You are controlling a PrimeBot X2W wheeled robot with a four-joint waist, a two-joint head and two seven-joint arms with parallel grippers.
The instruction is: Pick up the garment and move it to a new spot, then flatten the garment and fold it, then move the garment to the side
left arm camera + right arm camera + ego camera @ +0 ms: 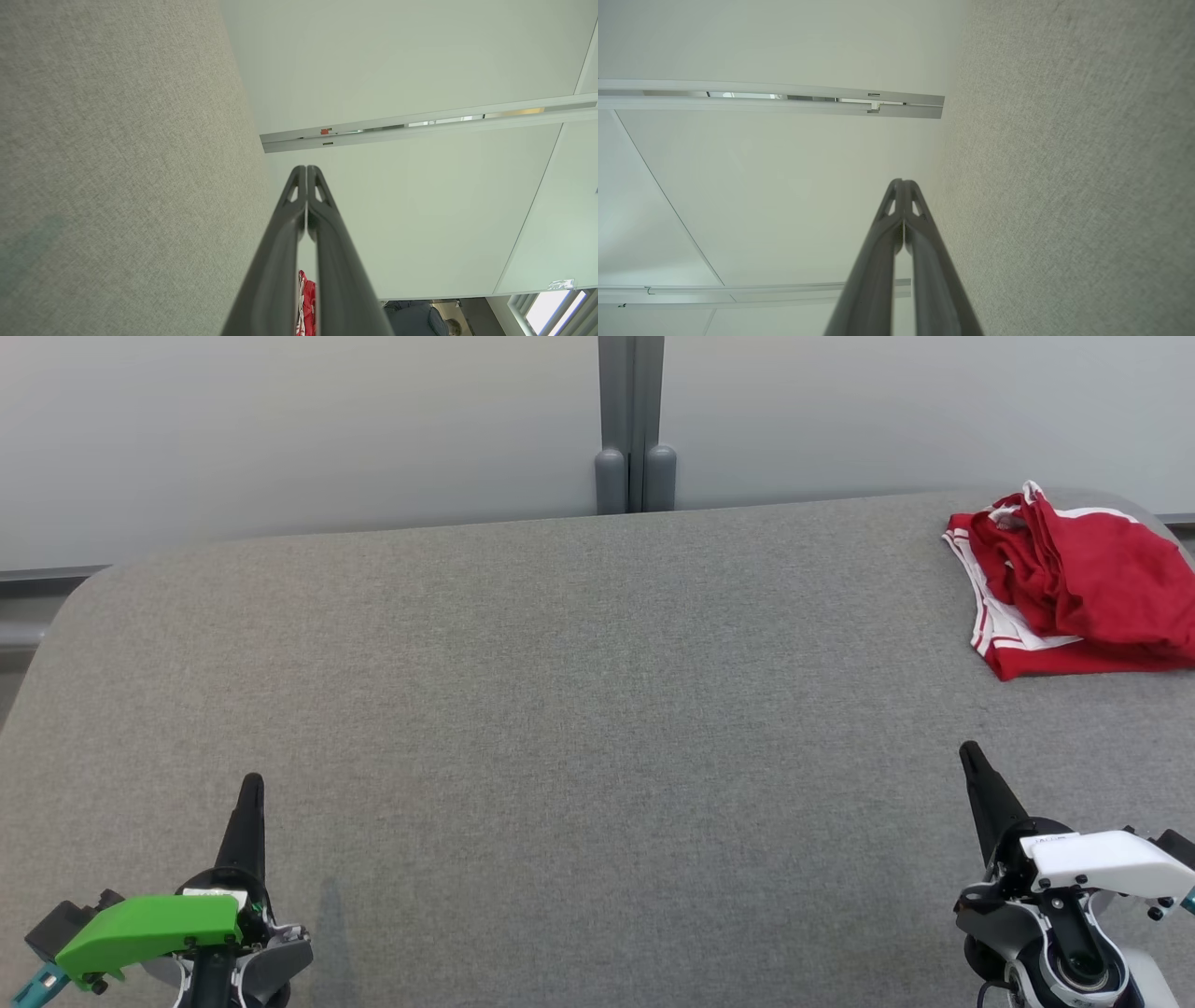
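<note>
A grey cloth-covered table (560, 709). A red garment (1074, 583) with white trim lies at its far right corner, partly cut off by the frame, so it may be folded or only bunched. Your left gripper (251, 789) and right gripper (971, 756) rest low, fingers pressed together, holding nothing. To lift it, spread the right fingers first, then pinch the near edge through all layers.

No readable text, no labels, no numbers
</note>
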